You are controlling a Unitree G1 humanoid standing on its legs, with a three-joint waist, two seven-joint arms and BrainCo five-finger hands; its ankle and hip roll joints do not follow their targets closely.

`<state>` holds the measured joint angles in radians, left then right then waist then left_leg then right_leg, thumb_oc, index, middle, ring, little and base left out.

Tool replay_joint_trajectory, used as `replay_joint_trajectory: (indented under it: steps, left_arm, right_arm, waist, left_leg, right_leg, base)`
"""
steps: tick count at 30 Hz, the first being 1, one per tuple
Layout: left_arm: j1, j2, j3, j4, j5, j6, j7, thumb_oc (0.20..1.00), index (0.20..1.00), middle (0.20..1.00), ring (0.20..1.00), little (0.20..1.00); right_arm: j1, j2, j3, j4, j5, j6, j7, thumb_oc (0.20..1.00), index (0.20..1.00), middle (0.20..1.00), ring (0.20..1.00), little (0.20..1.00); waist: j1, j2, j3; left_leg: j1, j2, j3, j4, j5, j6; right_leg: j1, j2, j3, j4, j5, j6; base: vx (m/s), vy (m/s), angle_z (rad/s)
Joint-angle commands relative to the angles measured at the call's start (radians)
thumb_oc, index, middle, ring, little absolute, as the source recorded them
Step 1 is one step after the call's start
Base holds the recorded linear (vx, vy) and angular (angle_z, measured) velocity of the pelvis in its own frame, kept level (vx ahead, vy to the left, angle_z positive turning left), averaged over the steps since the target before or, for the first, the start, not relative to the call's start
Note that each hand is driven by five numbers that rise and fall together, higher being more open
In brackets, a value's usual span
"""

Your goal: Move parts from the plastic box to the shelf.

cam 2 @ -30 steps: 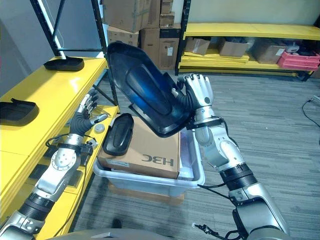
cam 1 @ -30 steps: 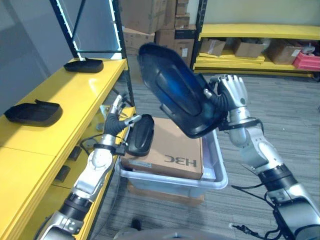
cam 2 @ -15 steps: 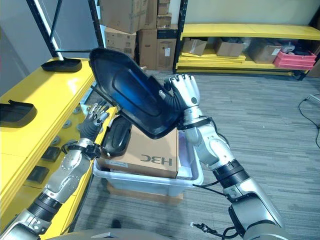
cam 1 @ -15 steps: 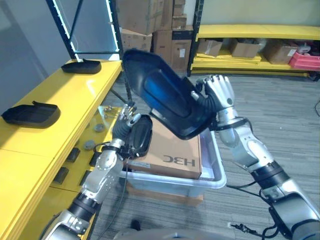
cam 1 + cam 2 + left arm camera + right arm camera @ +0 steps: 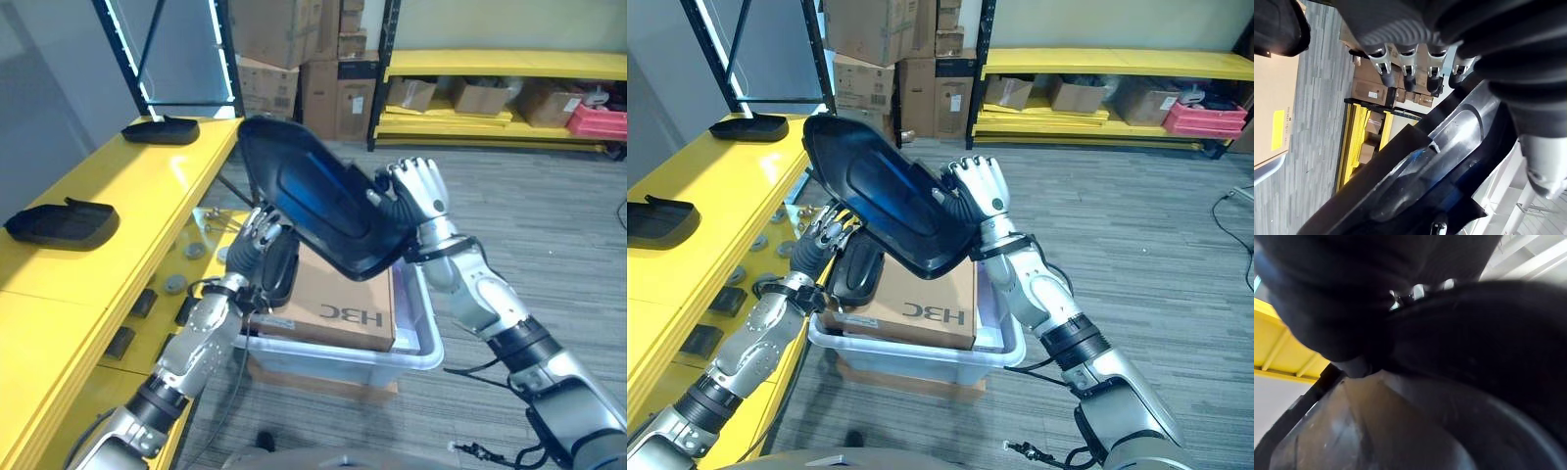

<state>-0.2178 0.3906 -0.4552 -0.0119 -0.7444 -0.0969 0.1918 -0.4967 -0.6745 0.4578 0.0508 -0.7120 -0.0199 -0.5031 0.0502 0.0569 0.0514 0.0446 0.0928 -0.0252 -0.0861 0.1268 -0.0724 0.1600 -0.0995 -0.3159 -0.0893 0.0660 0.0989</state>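
A large black moulded part point(image 5: 318, 201), glossy with a blue sheen, is held tilted in the air above the clear plastic box point(image 5: 416, 343), the robot's right hand point(image 5: 416, 193) curled round its upper right edge. The left hand point(image 5: 257, 232) reaches up beneath the part's lower left side, fingers point(image 5: 1405, 61) straight and loosely spread, close under it. In the box lies a brown cardboard carton point(image 5: 338, 294), with a smaller black part point(image 5: 279, 266) resting on its left end. To the left runs the yellow shelf point(image 5: 118, 206), where two more black parts point(image 5: 61, 219) point(image 5: 162, 129) sit well apart.
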Motion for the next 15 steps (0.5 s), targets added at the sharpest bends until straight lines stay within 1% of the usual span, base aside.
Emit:
replay_joint_trajectory:
  steps: [1,7,8,9,11,14,15]
  left_arm:
    - [-0.16,0.0,-0.049,0.066,-0.005,-0.037,0.009,1.0,1.0,1.0,1.0,1.0]
    - [-0.166,-0.025,-0.03,0.083,-0.012,-0.051,0.055,1.0,1.0,1.0,1.0,1.0]
    - [-0.163,-0.041,-0.015,0.088,-0.013,-0.064,0.09,1.0,1.0,1.0,1.0,1.0]
    - [-0.167,-0.052,-0.012,0.096,-0.019,-0.066,0.101,1.0,1.0,1.0,1.0,1.0]
    - [-0.167,-0.06,-0.008,0.095,-0.029,-0.072,0.107,1.0,1.0,1.0,1.0,1.0]
    - [-0.174,-0.082,0.009,0.087,-0.051,-0.09,0.132,1.0,1.0,1.0,1.0,1.0]
    - [-0.177,-0.088,0.012,0.085,-0.056,-0.096,0.133,0.878,0.878,0.878,0.878,0.878]
  right_arm:
    - [-0.174,0.034,0.047,-0.075,0.005,-0.037,-0.008,0.2,0.2,0.2,0.2,0.2]
    - [-0.17,0.042,0.075,-0.106,-0.002,-0.037,-0.005,0.2,0.2,0.2,0.2,0.2]
    - [-0.168,0.048,0.082,-0.119,-0.003,-0.035,-0.009,0.2,0.2,0.2,0.2,0.2]
    - [-0.169,0.051,0.087,-0.124,-0.003,-0.035,-0.009,0.2,0.2,0.2,0.2,0.2]
    - [-0.17,0.054,0.092,-0.13,-0.003,-0.036,-0.01,0.2,0.2,0.2,0.2,0.2]
    - [-0.175,0.071,0.119,-0.15,0.017,-0.054,-0.008,0.2,0.2,0.2,0.2,0.2]
    - [-0.172,0.078,0.129,-0.159,0.026,-0.064,-0.005,0.2,0.2,0.2,0.2,0.2]
  waist:
    - [0.011,-0.053,-0.022]
    - [0.008,-0.054,-0.019]
    - [0.009,-0.056,-0.018]
    - [0.008,-0.057,-0.018]
    - [0.008,-0.057,-0.017]
    - [0.007,-0.061,-0.015]
    - [0.007,-0.062,-0.015]
  left_leg:
    - [0.096,0.025,-0.014,-0.001,-0.175,-0.005]
    - [0.09,0.024,-0.016,-0.001,-0.17,-0.006]
    - [0.088,0.025,-0.018,-0.001,-0.168,-0.006]
    - [0.088,0.025,-0.018,-0.001,-0.167,-0.006]
    - [0.087,0.026,-0.018,-0.001,-0.166,-0.006]
    - [0.084,0.025,-0.018,-0.001,-0.162,-0.006]
    - [0.083,0.025,-0.017,-0.001,-0.161,-0.006]
  right_leg:
    - [-0.021,-0.059,-0.007,0.002,-0.062,0.043]
    - [-0.024,-0.058,-0.011,0.002,-0.061,0.042]
    - [-0.026,-0.057,-0.012,0.002,-0.061,0.041]
    - [-0.026,-0.058,-0.013,0.002,-0.061,0.041]
    - [-0.027,-0.058,-0.013,0.002,-0.06,0.042]
    - [-0.028,-0.057,-0.012,0.002,-0.06,0.042]
    - [-0.028,-0.057,-0.012,0.002,-0.059,0.042]
  base:
    - [0.0,0.0,0.0]
    - [0.0,0.0,0.0]
    - [0.0,0.0,0.0]
    - [0.0,0.0,0.0]
    - [0.0,0.0,0.0]
    - [0.0,0.0,0.0]
    - [0.0,0.0,0.0]
